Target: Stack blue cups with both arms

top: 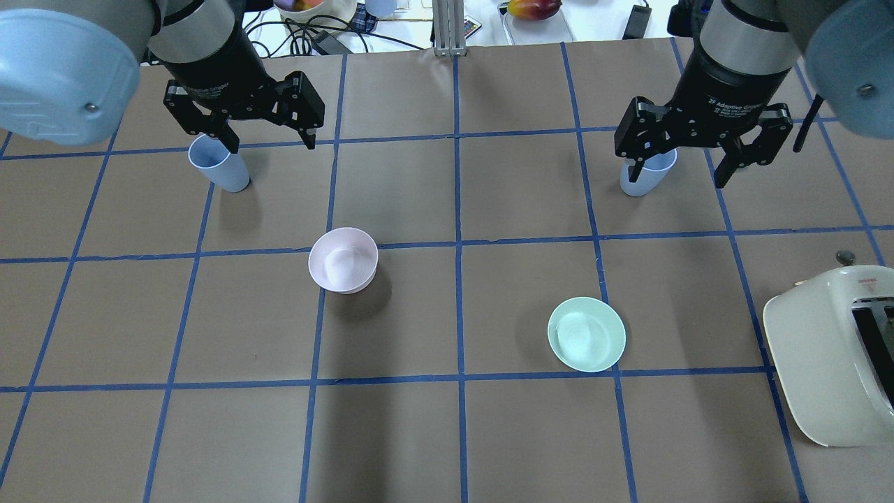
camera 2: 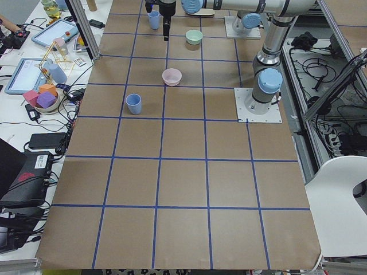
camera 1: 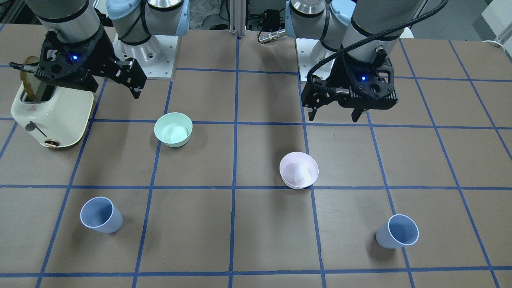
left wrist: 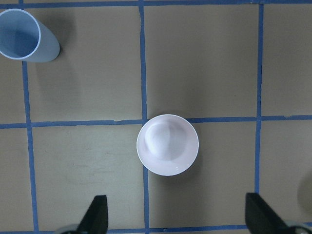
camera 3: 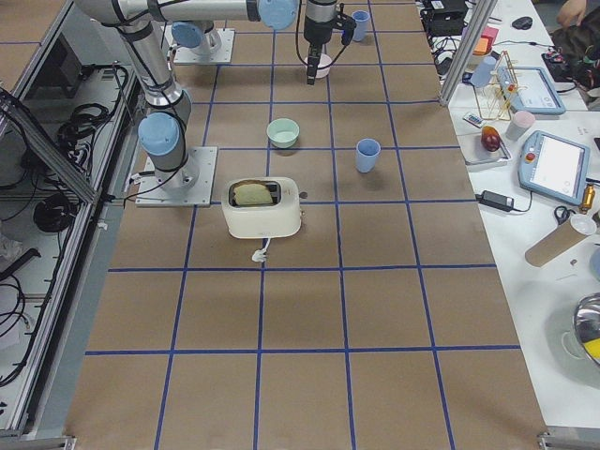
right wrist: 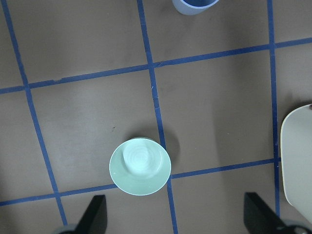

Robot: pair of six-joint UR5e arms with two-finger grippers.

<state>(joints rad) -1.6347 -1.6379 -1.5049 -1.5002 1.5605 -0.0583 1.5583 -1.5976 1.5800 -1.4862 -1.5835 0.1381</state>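
Left fingers (left wrist: 97, 214) sit closest to the lens, at the bottom edge of the left wrist view, spread wide apart and holding nothing. Right fingers (right wrist: 97, 214) show the same in the right wrist view: apart and bare. Both sets hang high above the bench (camera 1: 264, 240), touching nothing.

Location of task items: the left-hand blue cup (left wrist: 24, 36) stands upright, mouth up, well ahead of the left fingers and off to their outer side, with the pink bowl (left wrist: 167, 145) lying between. The right-hand blue cup (right wrist: 195, 6) stands well ahead of the right fingers, cut by the frame edge, beyond the mint bowl (right wrist: 140, 165). The two cups are well apart from each other.

Handling, in my judgement: thin moulded plastic, light, fairly stiff but likely to flex under a hard squeeze. The smooth tapered wall may let the fingers slide, so I would close across the upper wall just below the pale rim, leaving the base free to enter the other cup. A cup this light could tip or skate if nudged.

Surface: flat brown paper with a blue tape grid, matt.

Room: each cup's nearest neighbour is a bowl, well apart. The toaster (right wrist: 297, 156) sits to the outer side of the right fingers, away from both cups
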